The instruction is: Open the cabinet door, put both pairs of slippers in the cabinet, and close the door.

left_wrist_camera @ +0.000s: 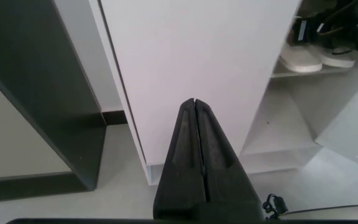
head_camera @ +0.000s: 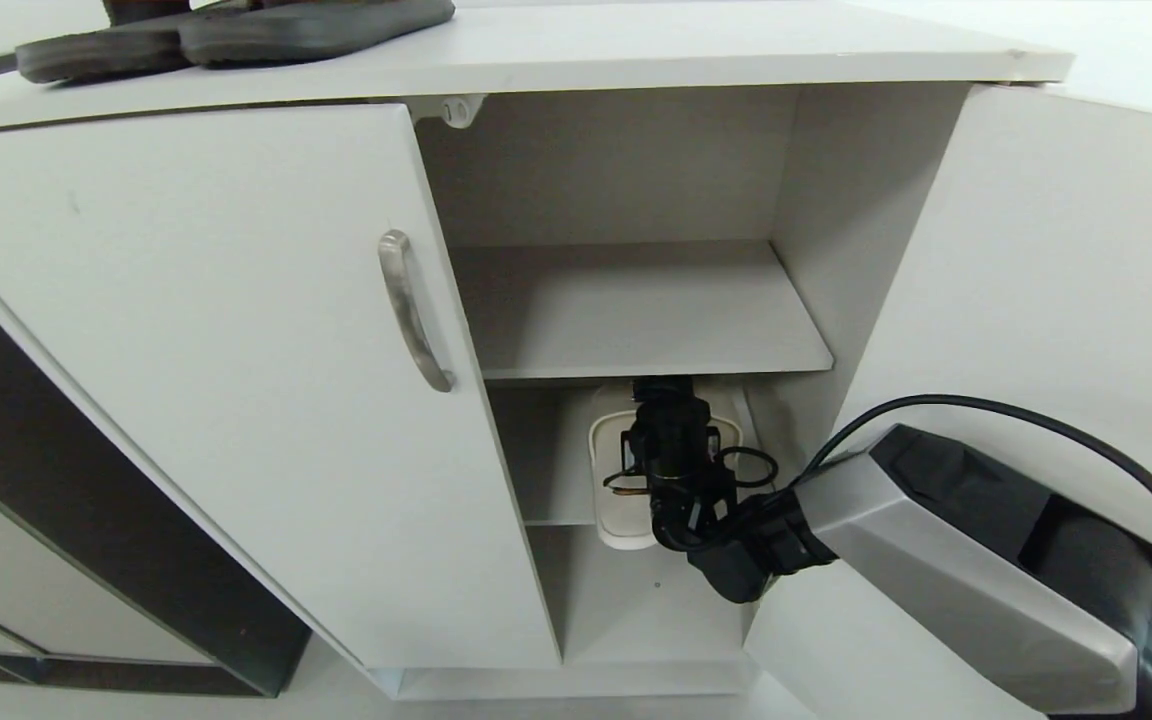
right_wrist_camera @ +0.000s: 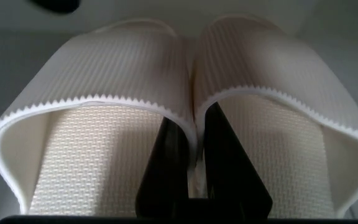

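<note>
The white cabinet door (head_camera: 1056, 300) is opened; the cream ribbed foam slippers (head_camera: 618, 528) are clamped by the right gripper (right_wrist_camera: 191, 121) at the lower shelf (head_camera: 551, 508); the dark grey rubber slippers (head_camera: 236, 35) are left on top; the left gripper (left_wrist_camera: 194, 106) is pressed together, empty

A white wall (head_camera: 1136, 50) rises behind, at the upper right of the head view. At the left, a dark panel (head_camera: 86, 480) slants down to a pale floor (left_wrist_camera: 123, 174). A dark skirting strip (left_wrist_camera: 114, 117) lines the wall's foot. The light is even.

Grey slippers (head_camera: 236, 35) atop the white cabinet (head_camera: 636, 55); cream slippers (head_camera: 621, 520) on its lower shelf (head_camera: 544, 480).
</note>
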